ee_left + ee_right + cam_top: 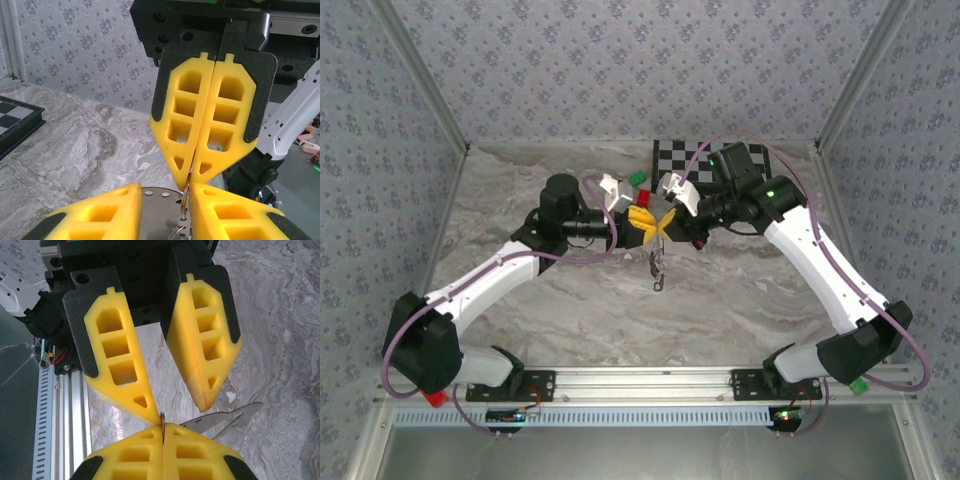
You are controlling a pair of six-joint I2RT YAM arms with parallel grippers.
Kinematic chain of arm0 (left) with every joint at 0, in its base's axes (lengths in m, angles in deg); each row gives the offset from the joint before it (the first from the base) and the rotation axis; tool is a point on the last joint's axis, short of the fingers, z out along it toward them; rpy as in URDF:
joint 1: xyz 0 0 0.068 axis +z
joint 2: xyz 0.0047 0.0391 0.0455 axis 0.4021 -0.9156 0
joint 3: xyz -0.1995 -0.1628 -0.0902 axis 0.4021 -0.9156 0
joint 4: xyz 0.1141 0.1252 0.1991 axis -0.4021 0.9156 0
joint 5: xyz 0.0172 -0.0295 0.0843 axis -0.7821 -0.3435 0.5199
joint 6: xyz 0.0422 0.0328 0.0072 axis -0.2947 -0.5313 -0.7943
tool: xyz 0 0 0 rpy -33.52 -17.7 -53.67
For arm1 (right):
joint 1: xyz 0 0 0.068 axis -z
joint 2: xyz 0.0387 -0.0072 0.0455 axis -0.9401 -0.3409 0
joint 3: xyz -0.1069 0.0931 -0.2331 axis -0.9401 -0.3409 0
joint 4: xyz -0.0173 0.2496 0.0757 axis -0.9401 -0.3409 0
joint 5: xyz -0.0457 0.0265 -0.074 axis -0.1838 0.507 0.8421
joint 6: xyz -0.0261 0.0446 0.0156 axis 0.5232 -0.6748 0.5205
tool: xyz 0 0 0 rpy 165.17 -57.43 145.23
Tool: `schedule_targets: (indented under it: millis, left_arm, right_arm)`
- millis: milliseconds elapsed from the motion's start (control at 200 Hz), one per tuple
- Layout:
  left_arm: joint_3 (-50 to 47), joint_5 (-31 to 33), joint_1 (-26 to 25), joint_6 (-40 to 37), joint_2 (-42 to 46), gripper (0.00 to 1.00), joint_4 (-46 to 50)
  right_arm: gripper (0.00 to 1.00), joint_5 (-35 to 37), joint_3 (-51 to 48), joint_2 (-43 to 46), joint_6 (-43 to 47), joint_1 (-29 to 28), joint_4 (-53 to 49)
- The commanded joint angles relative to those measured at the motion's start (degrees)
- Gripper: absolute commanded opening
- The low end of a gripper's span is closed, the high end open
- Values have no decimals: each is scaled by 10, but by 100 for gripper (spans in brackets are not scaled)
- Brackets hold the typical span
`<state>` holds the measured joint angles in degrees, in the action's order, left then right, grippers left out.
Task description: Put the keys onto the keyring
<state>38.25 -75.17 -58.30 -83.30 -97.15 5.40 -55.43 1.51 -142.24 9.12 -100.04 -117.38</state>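
We see both arms reaching in to meet tip to tip above the middle of the bench (750, 290). The right fingers (200, 455) are pressed flat together. Pinched between their tips is the keyring (162, 419), seen edge-on as a thin silvery line. The left fingers (117, 365) stand part-way apart in a narrow V. One tip touches the keyring just where the right fingers hold it; the other tip is clear of it, with marble showing in the gap.

In the top view the keys (657, 266) show as a small dark cluster just on the near side of the fingertips. In the right wrist view their blades (225, 419) stick out past the free left tip. In the left wrist view a flat silvery piece (156, 196) with two small holes lies between the left fingers, beside the keyring; we cannot tell whether they press on it.
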Motion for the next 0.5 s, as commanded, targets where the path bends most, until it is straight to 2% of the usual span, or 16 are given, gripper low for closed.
schedule_targets:
  millis: [0,495]
  left_arm:
    - [17,-18,-1,-8,-4,30,7]
    - [16,-23,4,1,-6,29,-8]
  right_arm:
    - [0,-28,1,18,-4,0,36]
    - [0,-38,-3,18,-8,3,45]
